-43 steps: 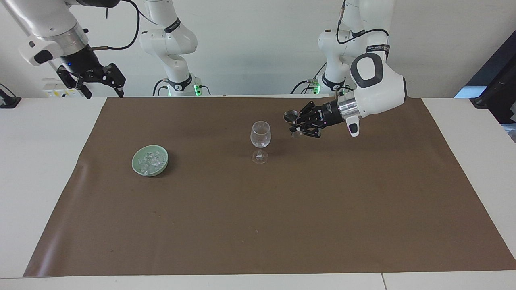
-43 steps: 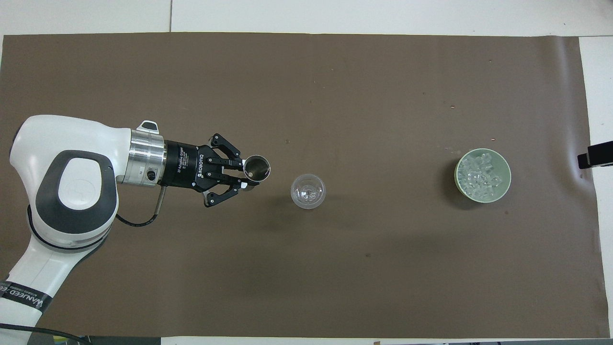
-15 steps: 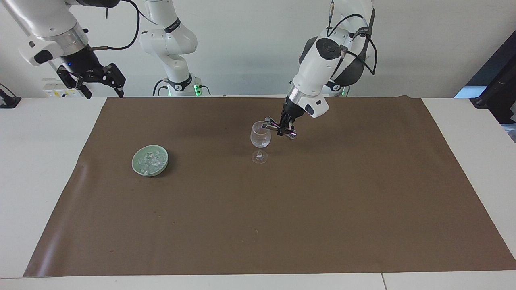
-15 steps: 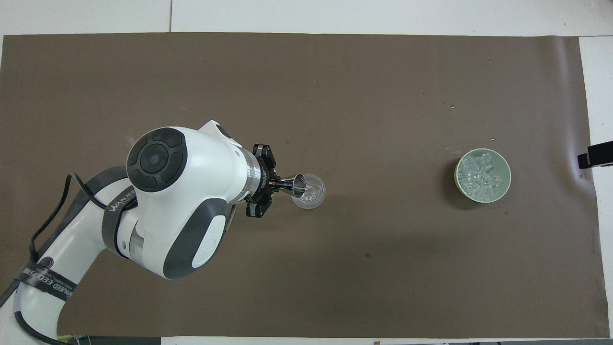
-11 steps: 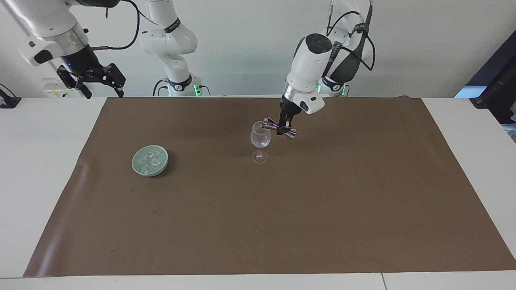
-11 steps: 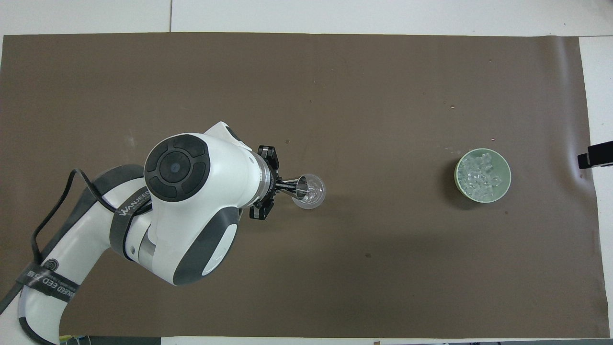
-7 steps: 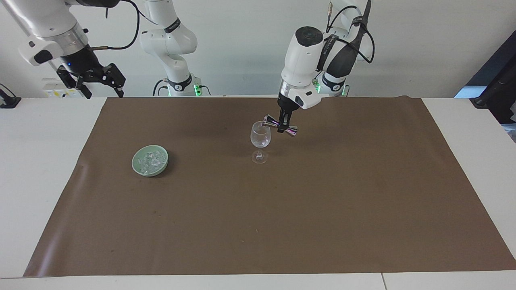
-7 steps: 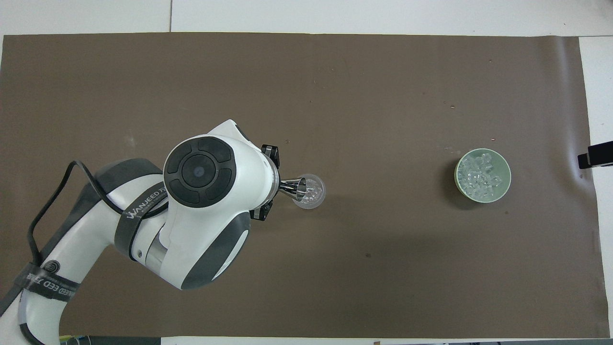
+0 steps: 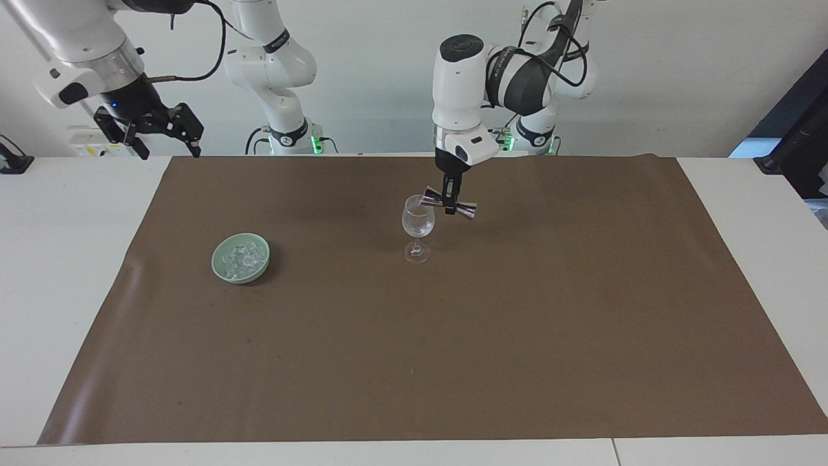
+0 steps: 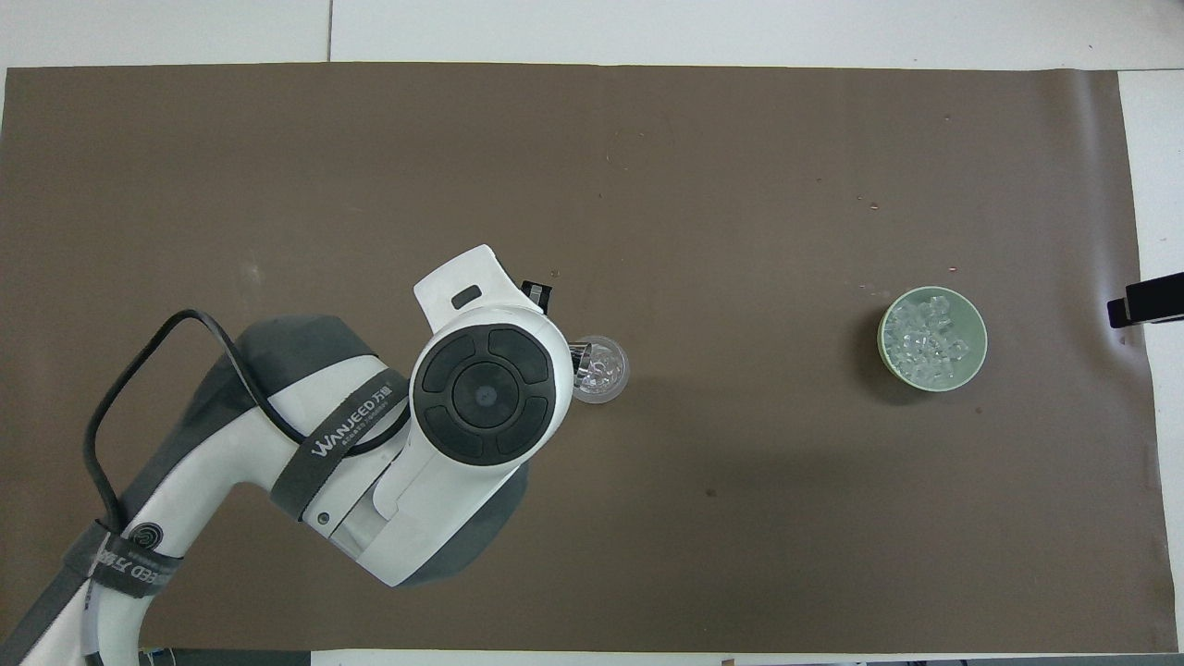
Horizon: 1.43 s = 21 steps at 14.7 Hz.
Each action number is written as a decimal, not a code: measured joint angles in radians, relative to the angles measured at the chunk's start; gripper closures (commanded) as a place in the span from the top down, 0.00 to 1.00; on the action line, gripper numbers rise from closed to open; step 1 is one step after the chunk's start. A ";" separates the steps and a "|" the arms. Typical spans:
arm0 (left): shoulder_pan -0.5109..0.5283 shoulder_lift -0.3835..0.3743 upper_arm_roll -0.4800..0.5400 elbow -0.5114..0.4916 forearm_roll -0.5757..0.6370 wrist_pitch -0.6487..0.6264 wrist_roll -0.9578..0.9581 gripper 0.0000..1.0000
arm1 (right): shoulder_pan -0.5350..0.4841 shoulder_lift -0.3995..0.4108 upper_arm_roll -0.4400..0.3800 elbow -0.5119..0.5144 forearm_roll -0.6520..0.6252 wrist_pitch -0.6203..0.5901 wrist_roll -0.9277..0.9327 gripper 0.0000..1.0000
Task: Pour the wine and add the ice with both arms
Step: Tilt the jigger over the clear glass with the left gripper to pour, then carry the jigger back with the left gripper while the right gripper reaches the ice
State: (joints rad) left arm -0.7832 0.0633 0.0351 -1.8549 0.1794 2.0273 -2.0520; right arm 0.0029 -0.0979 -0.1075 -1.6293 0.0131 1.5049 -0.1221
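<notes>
Wrist swung upright since earlier; left gripper (image 9: 448,202) pinched shut on jigger (image 9: 449,203), long axis tipped, mouth over wine glass (image 9: 418,223) rim. Right gripper (image 9: 155,126) waits open above table's corner at its own end, nearer ice (image 9: 242,259).

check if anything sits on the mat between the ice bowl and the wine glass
Nothing visible does. Only bare brown mat lies between the green bowl of ice and the wine glass. The left end effector holds a tilted metal jigger at the glass's rim, from the other side.

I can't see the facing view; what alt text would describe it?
The left gripper tips a small metal jigger over a clear wine glass on a brown mat. The right gripper waits open, above the table's edge near a green bowl of ice.
</notes>
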 measured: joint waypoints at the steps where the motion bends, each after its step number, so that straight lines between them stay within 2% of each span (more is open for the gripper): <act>1: -0.010 0.000 0.000 0.001 0.034 0.000 -0.014 0.00 | 0.000 -0.001 0.004 -0.012 0.000 0.016 -0.005 1.00; 5: -0.041 0.000 -0.001 0.002 0.113 0.000 -0.047 0.00 | 0.001 -0.005 0.012 -0.088 0.000 0.109 -0.042 1.00; 8: -0.063 0.000 -0.002 0.002 0.156 -0.005 -0.052 0.00 | 0.001 -0.005 0.012 -0.236 0.000 0.280 -0.073 1.00; 10: -0.072 0.000 -0.001 0.003 0.190 -0.016 -0.071 0.00 | 0.001 0.000 0.012 -0.313 0.000 0.345 -0.090 1.00; 12: -0.080 0.000 -0.002 0.003 0.197 -0.027 -0.090 0.00 | 0.001 0.017 0.012 -0.360 0.000 0.394 -0.103 1.00; 16: -0.082 -0.001 -0.001 0.004 0.198 -0.030 -0.099 0.00 | 0.003 0.055 0.012 -0.463 0.002 0.575 -0.120 1.00; 19: -0.081 -0.006 0.003 0.018 0.195 -0.030 -0.109 0.00 | 0.030 0.070 0.014 -0.509 0.010 0.632 -0.137 1.00; 21: -0.069 -0.021 0.010 0.028 0.137 -0.027 -0.109 0.00 | 0.039 0.071 0.016 -0.531 0.010 0.670 -0.140 1.00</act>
State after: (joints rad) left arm -0.8522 0.0419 0.0448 -1.8267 0.3165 2.0001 -2.1611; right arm 0.0421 -0.0273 -0.0920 -2.1601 0.0233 2.1745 -0.2622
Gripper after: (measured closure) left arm 0.784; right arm 0.000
